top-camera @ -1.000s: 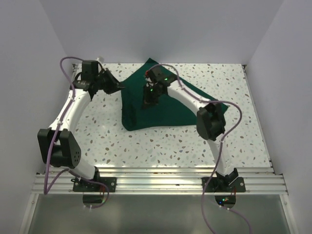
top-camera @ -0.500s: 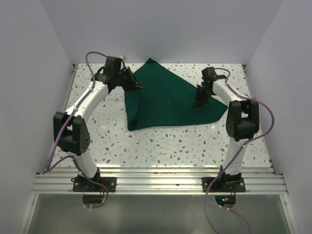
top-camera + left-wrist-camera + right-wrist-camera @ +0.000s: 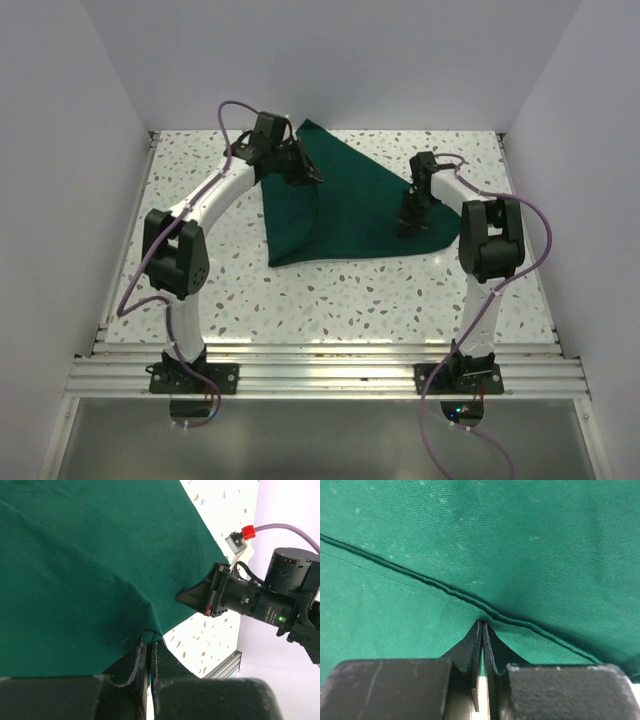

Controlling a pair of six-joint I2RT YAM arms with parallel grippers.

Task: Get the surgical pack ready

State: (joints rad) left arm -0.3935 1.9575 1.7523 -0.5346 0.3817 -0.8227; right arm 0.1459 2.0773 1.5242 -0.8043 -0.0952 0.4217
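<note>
While the left gripper (image 3: 314,178) pinches one edge of the drape (image 3: 345,215), the right gripper (image 3: 407,229) clamps another

Bright, even light; soft shadows

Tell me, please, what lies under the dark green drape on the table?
Only speckled table shows around the dark green drape and past the edge that the left gripper pinches up. The cloth hides whatever might lie beneath it, so nothing more can be told.
</note>
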